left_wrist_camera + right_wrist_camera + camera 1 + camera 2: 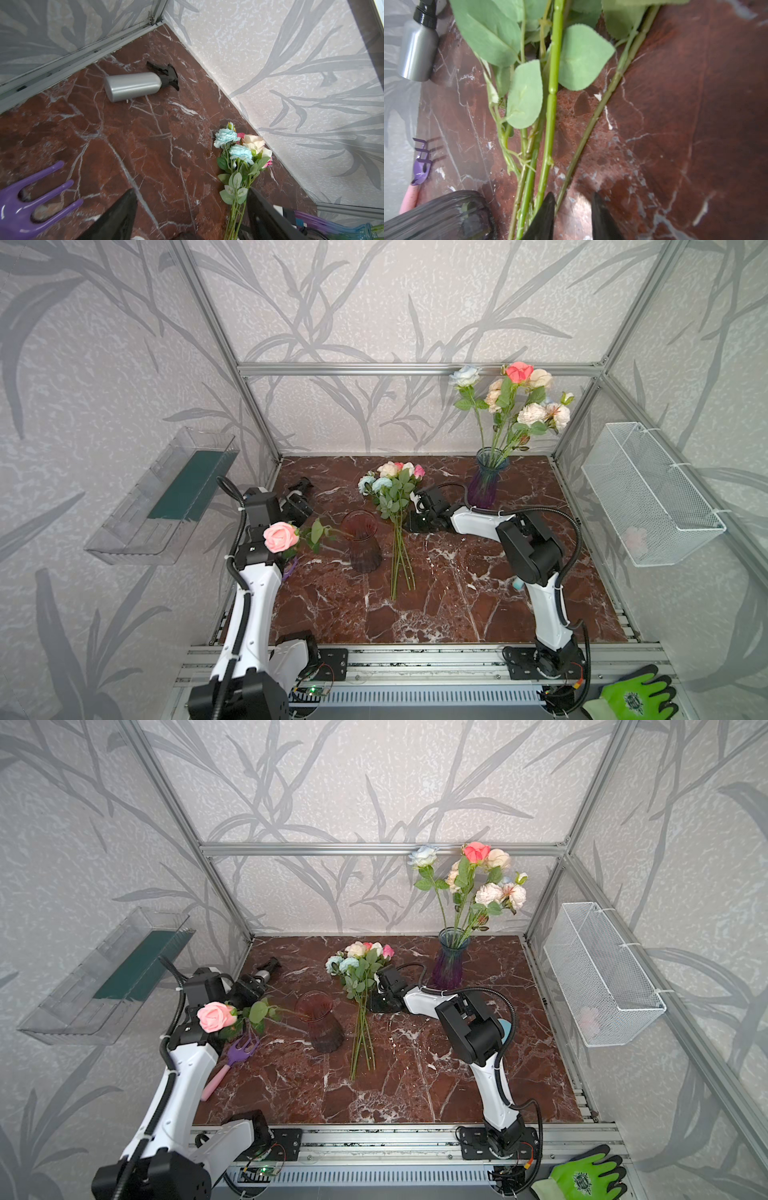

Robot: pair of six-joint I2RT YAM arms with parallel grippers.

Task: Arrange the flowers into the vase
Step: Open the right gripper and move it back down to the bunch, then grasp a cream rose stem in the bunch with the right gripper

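Right fingers [546, 218] stood partly spread, clamping nothing; one thin green stem [591, 124] ran just beside a fingertip, contact unclear. Loose bundle of blue, cream and pink artificial flowers [395, 497] lay flat on the red-brown marble table [478, 605], heads cut off in the right wrist view. Left fingers [120, 218] gaped wide, empty. Pink rose [281, 536] leaned from the smoky glass vase [363, 547], stem foot hard to make out. Purple-blue glass vase [485, 485], back right, held a standing bouquet [532, 412].

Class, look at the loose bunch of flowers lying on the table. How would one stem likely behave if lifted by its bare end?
The loose flowers have long thin stems with heads at one end, so one would probably sag, head-heavy. Stems and leaves overlap, so neighbours may drag along.
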